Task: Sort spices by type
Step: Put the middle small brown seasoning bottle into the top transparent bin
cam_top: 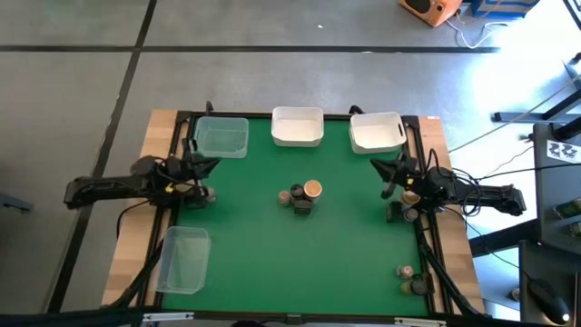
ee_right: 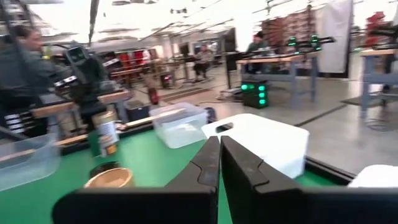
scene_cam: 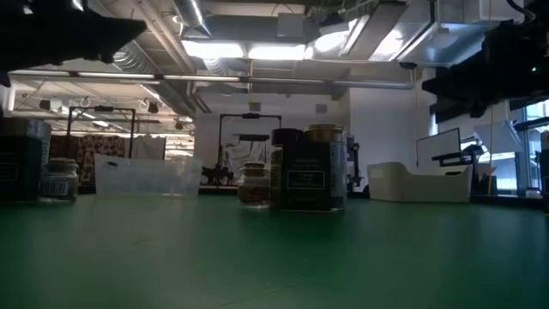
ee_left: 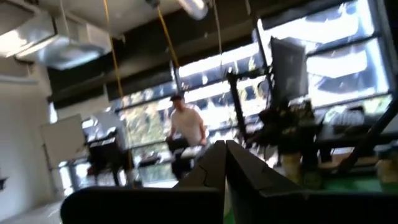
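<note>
A cluster of spices (cam_top: pixel 302 196) stands at the middle of the green mat: a jar with a tan lid (cam_top: pixel 312 189) and dark ones beside it. In the low view they are a dark blocky container (scene_cam: pixel 304 178) and a small jar (scene_cam: pixel 251 184). More spices stand under the right arm (cam_top: pixel 406 207), in the near right corner (cam_top: pixel 413 278), and by the left arm (cam_top: pixel 205 193). My left gripper (cam_top: pixel 214 163) is shut at the left side, raised, its shut fingers (ee_left: pixel 225 163) pointing level into the room. My right gripper (cam_top: pixel 385 173) is shut at the right side, its fingers (ee_right: pixel 219 158) aimed across the mat, with a tan-lidded jar (ee_right: pixel 109 178) below.
A clear tub (cam_top: pixel 221 136) and two white tubs (cam_top: pixel 298 126) (cam_top: pixel 377 132) line the far edge. Another clear tub (cam_top: pixel 184 259) lies at the near left. Bare mat lies between the centre cluster and both arms. People stand in the room beyond the table.
</note>
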### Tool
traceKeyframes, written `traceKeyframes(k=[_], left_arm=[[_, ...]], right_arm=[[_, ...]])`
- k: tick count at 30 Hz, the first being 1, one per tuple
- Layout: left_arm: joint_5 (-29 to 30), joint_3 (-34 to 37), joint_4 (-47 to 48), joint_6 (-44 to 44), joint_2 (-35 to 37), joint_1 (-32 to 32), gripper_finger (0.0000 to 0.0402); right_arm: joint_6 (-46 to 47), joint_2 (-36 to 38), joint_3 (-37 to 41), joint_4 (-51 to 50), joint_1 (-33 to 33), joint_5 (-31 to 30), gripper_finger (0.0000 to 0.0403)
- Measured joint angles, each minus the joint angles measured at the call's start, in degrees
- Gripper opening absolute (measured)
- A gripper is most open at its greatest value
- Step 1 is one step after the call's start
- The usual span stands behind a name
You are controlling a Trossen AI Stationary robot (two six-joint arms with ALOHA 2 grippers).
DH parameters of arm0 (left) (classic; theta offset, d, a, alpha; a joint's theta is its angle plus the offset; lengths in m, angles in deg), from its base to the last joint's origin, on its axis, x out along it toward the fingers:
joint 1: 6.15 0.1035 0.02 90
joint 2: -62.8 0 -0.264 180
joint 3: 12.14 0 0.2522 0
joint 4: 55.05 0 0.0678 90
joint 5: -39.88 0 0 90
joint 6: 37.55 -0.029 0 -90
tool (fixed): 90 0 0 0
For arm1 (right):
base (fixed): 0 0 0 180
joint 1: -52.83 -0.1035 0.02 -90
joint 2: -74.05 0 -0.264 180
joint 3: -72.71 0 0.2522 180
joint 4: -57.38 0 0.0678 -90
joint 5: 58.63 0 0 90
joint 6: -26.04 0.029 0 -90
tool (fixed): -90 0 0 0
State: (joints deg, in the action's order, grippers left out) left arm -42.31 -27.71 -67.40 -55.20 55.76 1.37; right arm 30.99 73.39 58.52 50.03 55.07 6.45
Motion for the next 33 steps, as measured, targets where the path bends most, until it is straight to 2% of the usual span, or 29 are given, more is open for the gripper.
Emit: traceKeyframes(k=[8, 12, 16, 19, 27, 30, 33], left_arm=[[0.57, -8.01, -0.23, 1.77, -19.94, 3.10, 0.0001], [0.56, -13.65, 0.25, 3.82, -31.36, 3.07, 0.0001], [-0.20, -18.40, 1.79, 4.68, -41.72, 2.49, 0.0001], [-0.29, -20.95, -0.86, 3.86, -48.41, 2.19, 0.0001], [-0.57, -25.91, -3.34, 3.46, -57.37, 0.94, 0.0008], [-0.57, -27.68, -2.97, 3.95, -59.45, -0.08, 0.0039], [-0.54, -29.37, -2.67, 3.77, -62.05, -1.66, 0.0088]], right_arm=[[-3.55, 0.01, 0.00, 0.36, 0.04, -1.95, 0.0016], [-3.76, 0.01, 0.00, 0.50, 0.04, -1.49, 0.0016], [-3.80, -0.01, 0.00, -0.63, 0.04, -3.97, 0.0016], [-3.80, -0.01, -0.04, -0.14, 0.04, -4.13, 0.0016], [-5.62, 0.00, -0.04, -0.07, 0.04, -3.63, 0.0016], [-5.64, 0.01, -0.04, -0.06, 0.04, -3.59, 0.0016], [-5.64, -0.01, -0.04, -0.06, 0.04, -3.59, 0.0016]])
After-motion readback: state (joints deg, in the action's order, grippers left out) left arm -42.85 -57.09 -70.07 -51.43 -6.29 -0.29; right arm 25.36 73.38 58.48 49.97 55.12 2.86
